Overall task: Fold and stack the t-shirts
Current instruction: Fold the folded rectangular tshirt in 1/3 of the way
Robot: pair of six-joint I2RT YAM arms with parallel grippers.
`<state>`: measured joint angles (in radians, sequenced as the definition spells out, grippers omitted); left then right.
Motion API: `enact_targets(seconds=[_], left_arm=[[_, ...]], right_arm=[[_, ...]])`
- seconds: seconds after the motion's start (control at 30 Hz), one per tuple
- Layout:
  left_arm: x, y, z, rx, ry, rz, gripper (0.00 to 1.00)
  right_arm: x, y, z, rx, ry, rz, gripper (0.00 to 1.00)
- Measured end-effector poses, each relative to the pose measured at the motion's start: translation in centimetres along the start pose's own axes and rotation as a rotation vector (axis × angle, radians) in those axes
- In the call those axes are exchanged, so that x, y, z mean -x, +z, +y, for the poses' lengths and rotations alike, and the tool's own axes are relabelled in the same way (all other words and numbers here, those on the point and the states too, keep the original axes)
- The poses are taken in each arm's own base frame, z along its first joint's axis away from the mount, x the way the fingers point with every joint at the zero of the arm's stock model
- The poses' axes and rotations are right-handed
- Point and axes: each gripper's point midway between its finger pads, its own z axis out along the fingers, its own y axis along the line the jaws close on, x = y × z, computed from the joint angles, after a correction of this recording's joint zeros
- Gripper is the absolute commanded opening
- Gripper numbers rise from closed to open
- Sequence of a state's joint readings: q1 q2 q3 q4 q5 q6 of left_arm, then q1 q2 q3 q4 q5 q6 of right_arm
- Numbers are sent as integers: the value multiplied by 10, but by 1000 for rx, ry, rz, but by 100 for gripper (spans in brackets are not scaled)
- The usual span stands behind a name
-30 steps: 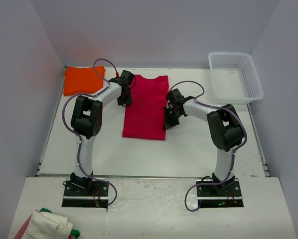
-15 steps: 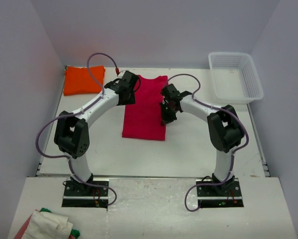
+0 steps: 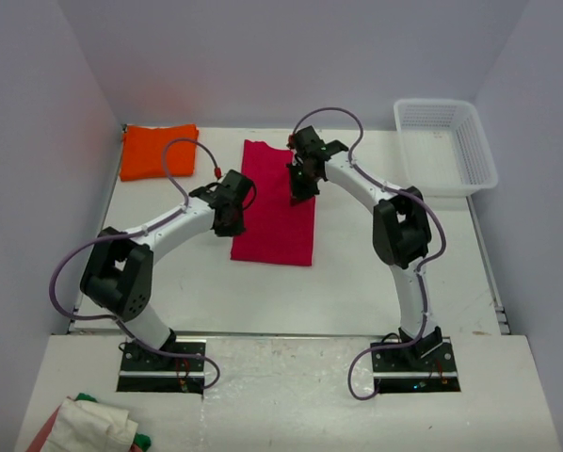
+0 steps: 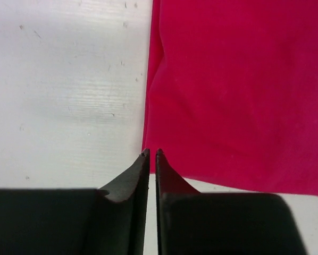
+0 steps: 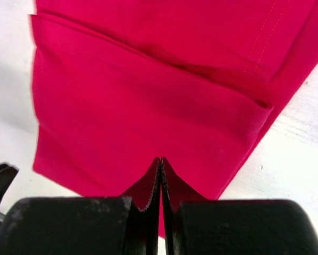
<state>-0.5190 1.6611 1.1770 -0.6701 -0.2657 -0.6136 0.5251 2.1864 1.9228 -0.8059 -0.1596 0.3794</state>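
Moving up, the right pincer (image 5: 161, 159) sits shut over the middle of the crimson t-shirt's (image 3: 277, 226) right side. The left pincer (image 4: 152, 153) has narrowed to a slit at its near-left hem. Grip unclear; folding looks next, orange t-shirt (image 3: 157, 151) far-left.

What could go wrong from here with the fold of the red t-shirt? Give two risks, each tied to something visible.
1. The left hand sits shut at the left edge of the crimson t-shirt; it may have caught little or no cloth, leaving the fold lopsided.
2. The right hand pinches only a small bit of cloth, which might slip out mid-fold.
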Motion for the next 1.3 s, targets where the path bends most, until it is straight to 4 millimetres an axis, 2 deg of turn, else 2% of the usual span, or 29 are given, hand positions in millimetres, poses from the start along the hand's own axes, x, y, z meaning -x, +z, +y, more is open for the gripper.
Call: enact_targets(seconds=[0.03, 0.2, 0.37, 0.5, 0.77, 0.97, 1.07, 1.17, 1.3], left_arm=[[-5, 0, 1, -7, 1, 7, 1], [-12, -3, -1, -43, -2, 10, 0], [-16, -2, -6, -74, 0, 9, 0], [-25, -4, -10, -109, 5, 19, 0], [-44, -2, -20, -165, 18, 58, 0], [-57, 2, -19, -164, 14, 85, 0], [-60, 4, -17, -152, 9, 88, 0], [-62, 10, -14, -131, 3, 97, 0], [-77, 27, -10, -86, -4, 149, 0]], right_arm=[[-3, 6, -3, -8, 5, 19, 0], [-20, 26, -20, -47, 31, 103, 0], [-23, 27, -29, -60, 46, 119, 0], [-28, 28, -38, -75, 63, 136, 0], [-26, 27, -47, -87, 88, 149, 0], [-27, 48, -50, -88, 99, 201, 0], [-30, 47, -51, -92, 104, 219, 0], [-31, 46, -53, -95, 108, 224, 0], [-33, 44, -55, -99, 116, 236, 0]])
